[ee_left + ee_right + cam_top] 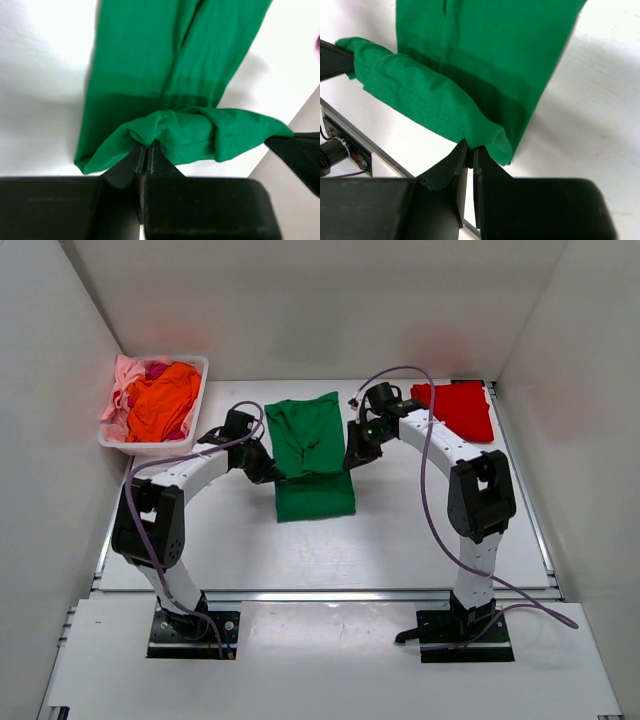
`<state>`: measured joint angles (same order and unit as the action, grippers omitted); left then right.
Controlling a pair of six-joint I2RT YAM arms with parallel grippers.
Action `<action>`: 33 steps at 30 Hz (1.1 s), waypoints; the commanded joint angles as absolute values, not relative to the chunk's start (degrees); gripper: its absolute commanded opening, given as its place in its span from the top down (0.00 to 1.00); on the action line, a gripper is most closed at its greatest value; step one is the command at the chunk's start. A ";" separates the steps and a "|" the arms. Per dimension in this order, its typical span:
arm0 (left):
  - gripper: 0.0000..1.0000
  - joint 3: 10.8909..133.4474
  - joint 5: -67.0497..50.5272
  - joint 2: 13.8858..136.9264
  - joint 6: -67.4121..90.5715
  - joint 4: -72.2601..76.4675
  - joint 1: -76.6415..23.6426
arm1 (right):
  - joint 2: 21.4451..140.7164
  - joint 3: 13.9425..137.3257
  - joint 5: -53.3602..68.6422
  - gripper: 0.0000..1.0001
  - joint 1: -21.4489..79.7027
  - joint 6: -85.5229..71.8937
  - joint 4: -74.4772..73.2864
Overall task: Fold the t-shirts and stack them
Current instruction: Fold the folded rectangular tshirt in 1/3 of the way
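Observation:
A dark green t-shirt (310, 450) lies in the middle of the table, its near half lifted and doubled toward the far half. My left gripper (272, 472) is shut on its left edge; the left wrist view shows the pinched hem (165, 131) at the gripper (147, 146). My right gripper (354, 457) is shut on its right edge, and the right wrist view shows the cloth (470, 75) bunched at the gripper (470, 148). A folded red t-shirt (458, 407) lies at the back right. Orange (162, 400), pink (122, 380) and magenta shirts fill the basket.
A white plastic basket (196, 370) stands at the back left corner of the table. White walls close in the left, right and back sides. The table's metal rail (350, 145) shows in the right wrist view.

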<state>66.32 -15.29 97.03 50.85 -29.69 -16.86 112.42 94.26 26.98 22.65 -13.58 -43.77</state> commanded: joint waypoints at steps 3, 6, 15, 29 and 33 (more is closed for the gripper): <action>0.91 71.09 -14.06 100.80 49.48 -28.57 -14.59 | 116.53 98.96 28.04 1.00 21.79 -14.24 -43.07; 0.90 72.51 -14.24 103.36 50.01 -27.69 -13.89 | 119.44 103.78 27.86 1.00 20.66 -15.28 -42.54; 0.74 78.92 -14.42 110.83 51.50 -23.65 -12.40 | 127.79 112.49 29.35 0.62 18.64 -16.61 -40.08; 0.48 67.16 -23.72 105.74 58.62 -3.51 -8.97 | 118.84 104.19 26.19 0.30 14.32 -15.65 -38.41; 0.49 61.88 -21.11 99.60 54.41 -11.48 -10.37 | 110.94 90.65 23.73 0.35 15.90 -15.73 -36.13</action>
<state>64.23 -20.36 107.90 57.32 -7.90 -9.39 117.34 96.73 25.63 14.11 -16.29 -37.17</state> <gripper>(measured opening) 0.512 0.658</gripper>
